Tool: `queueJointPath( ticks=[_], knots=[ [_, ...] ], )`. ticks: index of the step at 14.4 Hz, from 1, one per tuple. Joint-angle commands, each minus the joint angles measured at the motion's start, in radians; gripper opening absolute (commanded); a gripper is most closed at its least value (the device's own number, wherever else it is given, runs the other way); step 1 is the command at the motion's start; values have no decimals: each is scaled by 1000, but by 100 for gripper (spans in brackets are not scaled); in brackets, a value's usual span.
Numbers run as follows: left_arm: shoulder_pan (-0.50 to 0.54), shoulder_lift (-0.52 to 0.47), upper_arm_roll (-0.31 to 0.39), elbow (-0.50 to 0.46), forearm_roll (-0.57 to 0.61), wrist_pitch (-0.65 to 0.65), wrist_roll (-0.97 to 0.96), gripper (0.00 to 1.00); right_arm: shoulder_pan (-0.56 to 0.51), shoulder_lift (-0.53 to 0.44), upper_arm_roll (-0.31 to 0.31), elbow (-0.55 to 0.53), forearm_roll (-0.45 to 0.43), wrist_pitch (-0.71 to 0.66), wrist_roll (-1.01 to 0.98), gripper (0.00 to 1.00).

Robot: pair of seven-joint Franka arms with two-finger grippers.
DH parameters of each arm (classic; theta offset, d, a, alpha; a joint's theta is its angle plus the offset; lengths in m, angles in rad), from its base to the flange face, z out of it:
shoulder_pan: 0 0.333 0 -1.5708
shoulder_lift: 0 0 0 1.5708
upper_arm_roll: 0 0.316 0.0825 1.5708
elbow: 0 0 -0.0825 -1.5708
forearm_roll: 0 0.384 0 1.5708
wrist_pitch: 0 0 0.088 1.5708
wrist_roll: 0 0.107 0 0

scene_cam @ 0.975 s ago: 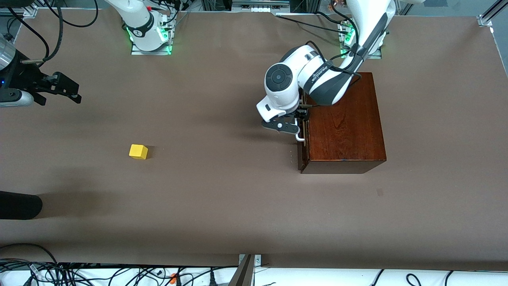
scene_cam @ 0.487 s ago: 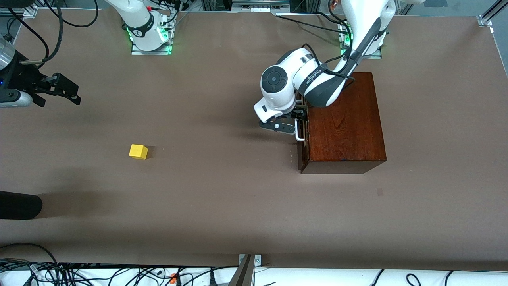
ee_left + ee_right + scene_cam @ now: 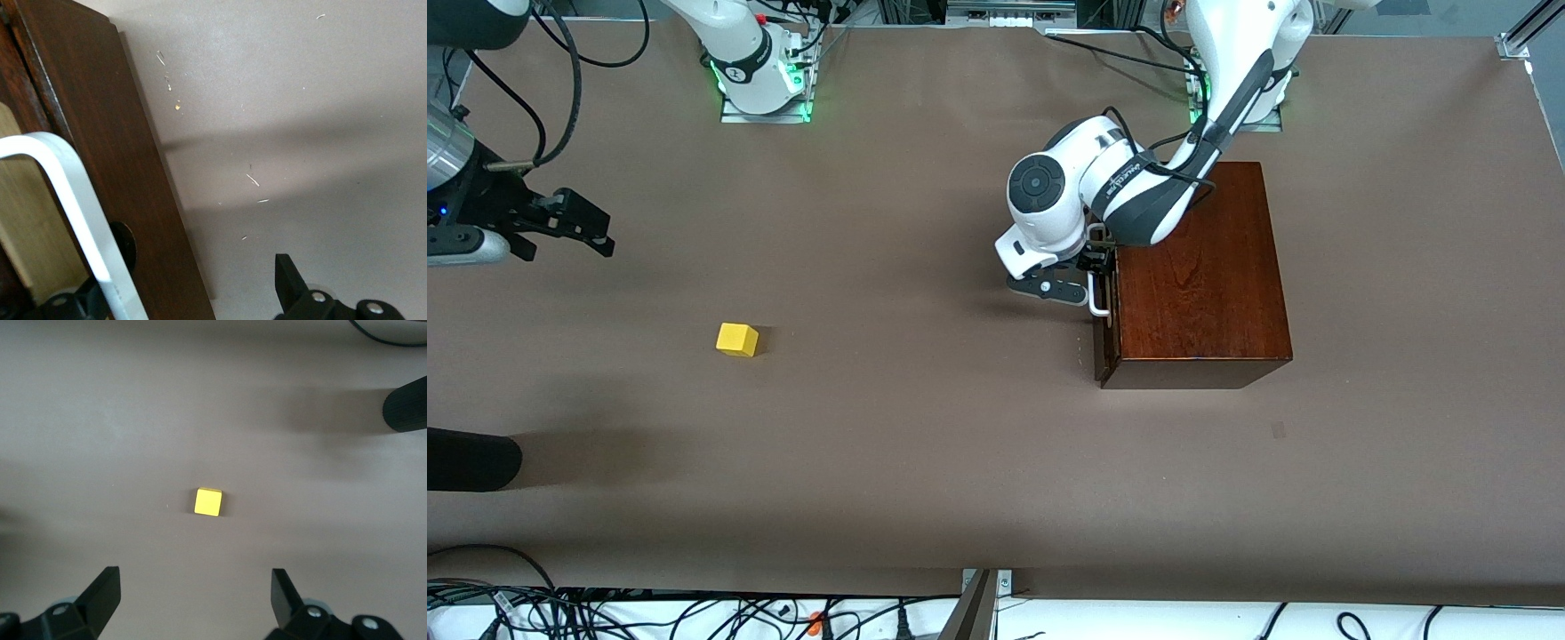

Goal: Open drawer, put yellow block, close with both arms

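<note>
A high front camera overlooks the whole table (image 3: 925, 462); each wrist camera looks down closely, sharing its tabletop.

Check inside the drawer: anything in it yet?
Can't tell. The drawer shows only its pale front in the left wrist view; the rest is hidden inside the wooden box. The yellow block is out on the table.

The only lettering in view is a short line of white print on a dark band of the left arm (image 3: 1129, 182), just above the wooden box (image 3: 1200, 284); it is too small to make out. Nothing else in any view carries readable text, labels, numbers or signs.
</note>
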Motion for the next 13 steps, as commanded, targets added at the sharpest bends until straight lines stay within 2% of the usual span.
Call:
queueJointPath(
  ticks=[1, 8, 13],
  knots=[
    [-6, 18, 0, -1, 32, 66, -34, 100, -10, 11, 6, 19, 1, -1, -7, 100],
    [-51, 58, -2, 14, -11, 244, -103, 100, -11, 12, 4, 18, -5, -9, -6, 100],
    [-58, 61, -2, 29, -51, 266, -97, 100, -11, 13, -3, 18, -5, -9, -9, 100]
  ],
)
